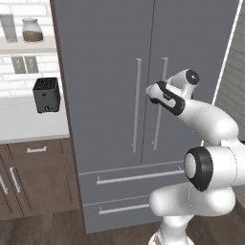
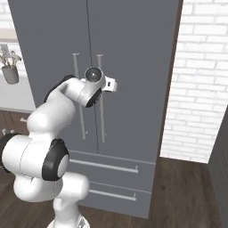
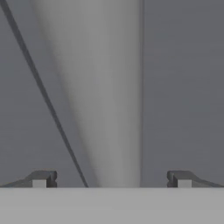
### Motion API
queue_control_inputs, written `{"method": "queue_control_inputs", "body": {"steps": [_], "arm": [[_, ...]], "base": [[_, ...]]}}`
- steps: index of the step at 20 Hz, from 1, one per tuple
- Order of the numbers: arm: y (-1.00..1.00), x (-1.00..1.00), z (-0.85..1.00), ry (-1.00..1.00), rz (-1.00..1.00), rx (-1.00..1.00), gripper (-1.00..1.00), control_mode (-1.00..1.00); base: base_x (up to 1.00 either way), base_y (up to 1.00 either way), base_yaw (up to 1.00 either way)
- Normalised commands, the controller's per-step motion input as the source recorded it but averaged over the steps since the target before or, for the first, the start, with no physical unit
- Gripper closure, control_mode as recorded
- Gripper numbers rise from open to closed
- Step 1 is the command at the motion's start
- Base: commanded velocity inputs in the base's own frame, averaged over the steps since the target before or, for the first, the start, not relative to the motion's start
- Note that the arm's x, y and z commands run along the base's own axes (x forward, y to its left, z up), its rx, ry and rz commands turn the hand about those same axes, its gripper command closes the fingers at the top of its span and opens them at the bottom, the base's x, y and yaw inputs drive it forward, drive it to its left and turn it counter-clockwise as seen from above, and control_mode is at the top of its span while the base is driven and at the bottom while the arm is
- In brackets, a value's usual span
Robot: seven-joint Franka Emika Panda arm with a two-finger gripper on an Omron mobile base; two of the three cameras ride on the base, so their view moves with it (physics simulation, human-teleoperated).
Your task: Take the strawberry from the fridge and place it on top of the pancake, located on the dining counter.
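The fridge (image 1: 105, 72) (image 2: 133, 49) stands straight ahead, matte grey, with both doors shut and two drawers below. My gripper (image 3: 111, 179) is open and right up against the right door's long bar handle (image 3: 111, 87) (image 1: 162, 67) (image 2: 100, 120). The bar runs between the two fingertips (image 3: 43, 178), and the pads do not press on it. In both base views the hand (image 1: 162, 94) (image 2: 109, 84) sits at the handle's upper part. The strawberry is hidden behind the shut doors. The pancake and the dining counter are out of view.
Left of the fridge is a white worktop (image 1: 24, 124) with a black toaster (image 1: 46, 94), dark brown cabinets (image 1: 33, 177) below and a shelf with a jar (image 1: 32, 29) above. A white brick wall (image 2: 200, 89) stands close on the right.
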Motion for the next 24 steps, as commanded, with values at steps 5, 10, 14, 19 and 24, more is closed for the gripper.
{"method": "queue_control_inputs", "body": {"steps": [5, 10, 14, 19, 24], "arm": [[0.0, 0.31, -0.09, -0.04, 0.01, 0.0, 1.0, -1.0], [0.01, 0.23, -0.02, 0.0, 0.0, -0.01, 1.0, -1.0], [-0.23, -0.19, -0.11, -0.02, -0.04, -0.01, 1.0, -1.0], [-0.81, -0.75, 0.0, -0.01, -0.12, 0.0, 1.0, -1.0], [-1.0, -0.95, 0.05, 0.01, -0.07, 0.0, 1.0, -1.0]], "base": [[0.0, 0.0, 0.0], [0.0, 0.0, 0.0], [0.0, 0.0, 0.0], [0.0, 0.0, 0.0], [0.0, 0.0, 0.0]]}}
